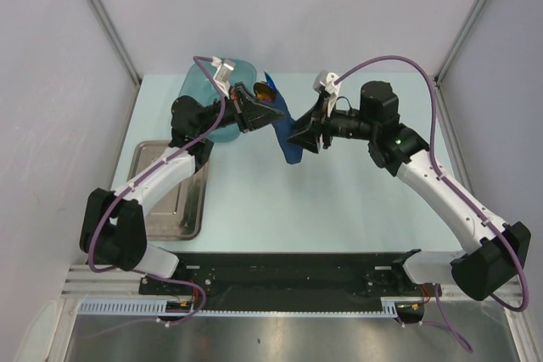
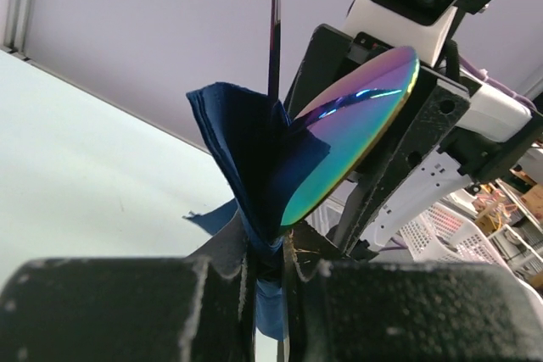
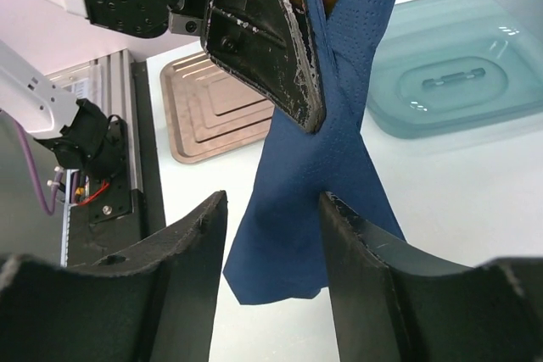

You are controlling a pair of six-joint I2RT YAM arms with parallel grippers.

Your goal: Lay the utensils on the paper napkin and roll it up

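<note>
We see the left gripper (image 1: 259,109) pinching the dark navy blue paper napkin (image 1: 291,150) in mid-air, above the pale table (image 1: 339,201) toward its 12 o'clock side. Gathered inside the sheet are the slender metal utensils with iridescent pink-purple handles (image 2: 352,129). In the left wrist view a spoon bowl juts out toward 2 o'clock and a thin blade stands up at 12 o'clock. The right gripper (image 3: 271,209) is spread, its jaws on either side of the napkin's hanging tail without clamping it.

We judge the wrap loose, with a single pinch carrying everything. If that pinch slackens or the bundle tilts, a utensil could slide free and drop to the table or into the translucent teal plastic tub (image 1: 246,69) at 10 o'clock of the bundle. If the right jaws close on the twisted tail and pull against the left, the thin paper may tear. The two grippers sit very near each other, so a small misjudged move could knock them together.
</note>
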